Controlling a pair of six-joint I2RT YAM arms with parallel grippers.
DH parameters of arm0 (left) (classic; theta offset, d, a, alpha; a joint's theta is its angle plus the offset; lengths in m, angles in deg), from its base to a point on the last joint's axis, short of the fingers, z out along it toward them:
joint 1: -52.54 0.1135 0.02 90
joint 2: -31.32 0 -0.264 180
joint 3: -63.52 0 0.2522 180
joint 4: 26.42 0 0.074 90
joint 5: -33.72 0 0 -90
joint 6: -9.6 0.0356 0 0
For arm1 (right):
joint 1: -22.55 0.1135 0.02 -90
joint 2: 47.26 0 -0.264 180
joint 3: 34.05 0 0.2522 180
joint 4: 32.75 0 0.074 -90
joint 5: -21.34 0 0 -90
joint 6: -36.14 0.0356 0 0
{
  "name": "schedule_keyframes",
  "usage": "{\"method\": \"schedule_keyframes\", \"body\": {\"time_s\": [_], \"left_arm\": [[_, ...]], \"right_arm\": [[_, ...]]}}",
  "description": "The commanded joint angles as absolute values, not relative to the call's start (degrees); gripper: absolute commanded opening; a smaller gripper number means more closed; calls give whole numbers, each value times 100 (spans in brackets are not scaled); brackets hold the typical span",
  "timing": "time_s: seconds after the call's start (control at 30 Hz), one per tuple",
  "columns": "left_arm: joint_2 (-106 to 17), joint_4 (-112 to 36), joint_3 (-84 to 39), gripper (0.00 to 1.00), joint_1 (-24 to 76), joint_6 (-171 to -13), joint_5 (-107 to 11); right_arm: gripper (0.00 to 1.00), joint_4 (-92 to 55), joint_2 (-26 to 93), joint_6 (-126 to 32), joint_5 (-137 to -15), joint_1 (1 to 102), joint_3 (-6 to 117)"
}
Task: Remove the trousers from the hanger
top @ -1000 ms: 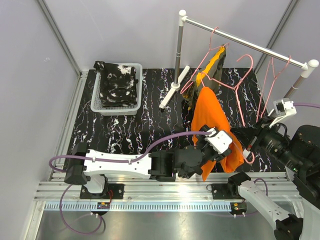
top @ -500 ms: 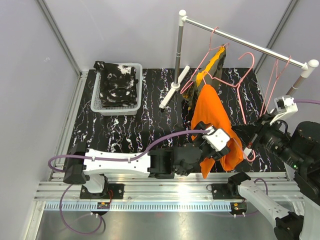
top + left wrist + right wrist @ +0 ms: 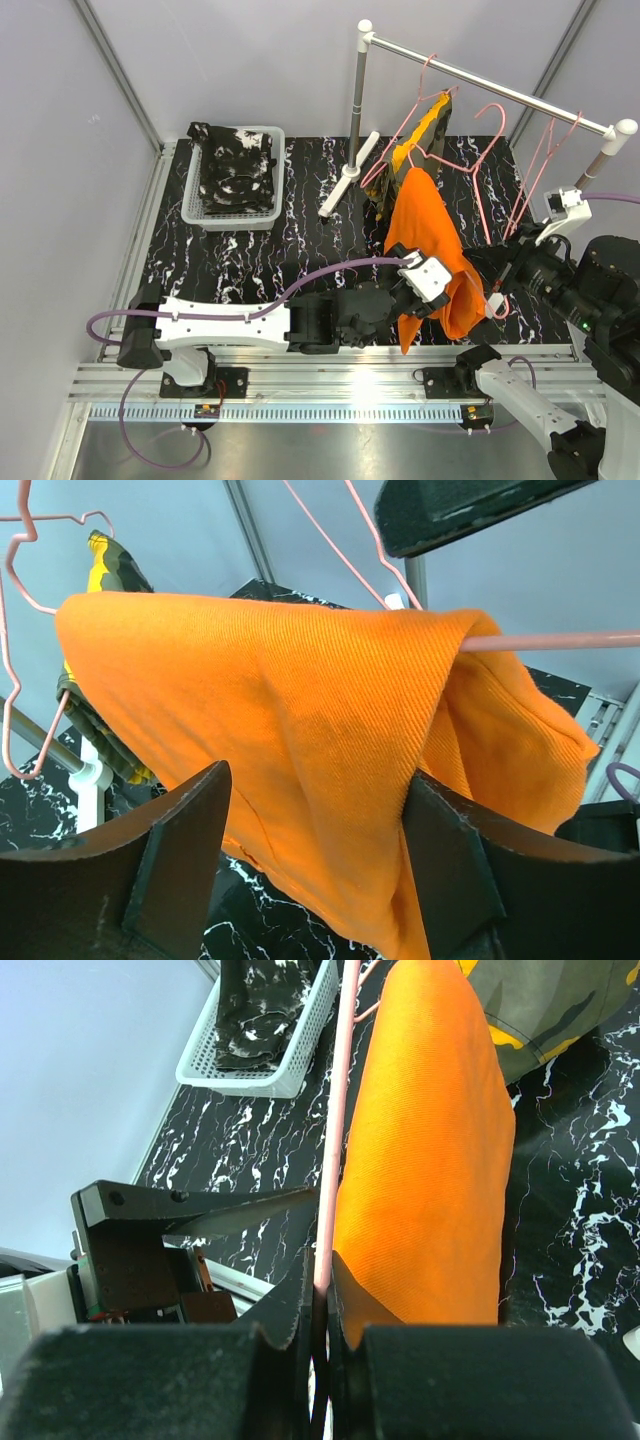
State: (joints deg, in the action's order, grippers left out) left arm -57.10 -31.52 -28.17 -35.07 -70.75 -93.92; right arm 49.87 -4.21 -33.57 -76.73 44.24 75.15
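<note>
Plain orange trousers (image 3: 300,730) drape over the pink hanger (image 3: 337,1110) (right jaws pinch it, left jaws gape).

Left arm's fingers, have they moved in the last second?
Yes. In the top view the left fingers, open either side of the orange trousers, have drifted slightly left, toward the white basket's side. The right fingers grip the pink hanger.

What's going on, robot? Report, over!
Left gripper open, astride orange trousers. Right gripper shut on pink hanger. Trousers draped over it, not yet off. Camouflage trousers hang close behind.
</note>
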Motion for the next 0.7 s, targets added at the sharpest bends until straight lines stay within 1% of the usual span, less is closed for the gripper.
{"method": "schedule_keyframes", "body": {"time_s": [0.0,0.13,0.2,0.37,0.47,0.5,0.53,0.67], "left_arm": [[-5507,-3025,-2899,71,-3421,-7020,-9336],[-5692,-2815,-2995,71,-3403,-7003,-9643],[-5884,-2648,-3083,73,-3403,-6968,-9933],[-6237,-2419,-3461,72,-3394,-6819,-10267],[-6404,-2314,-3593,59,-3385,-6713,-10549],[-6413,-2270,-3584,44,-3368,-6695,-10541],[-6404,-2252,-3567,40,-3359,-6695,-10514],[-6273,-2155,-3374,40,-3359,-6713,-10418]], "right_arm": [[0,3770,-428,-3488,-7709,4426,7885],[0,3752,-419,-3365,-7972,4426,7920],[0,3699,-445,-3251,-8140,4434,7920],[0,3708,-481,-3180,-8289,4434,8016],[0,3778,-507,-3189,-8299,4426,8104],[0,3804,-516,-3197,-8281,4426,8131],[0,3840,-524,-3215,-8272,4426,8157],[0,3866,-542,-3250,-8202,4426,8201]]}}
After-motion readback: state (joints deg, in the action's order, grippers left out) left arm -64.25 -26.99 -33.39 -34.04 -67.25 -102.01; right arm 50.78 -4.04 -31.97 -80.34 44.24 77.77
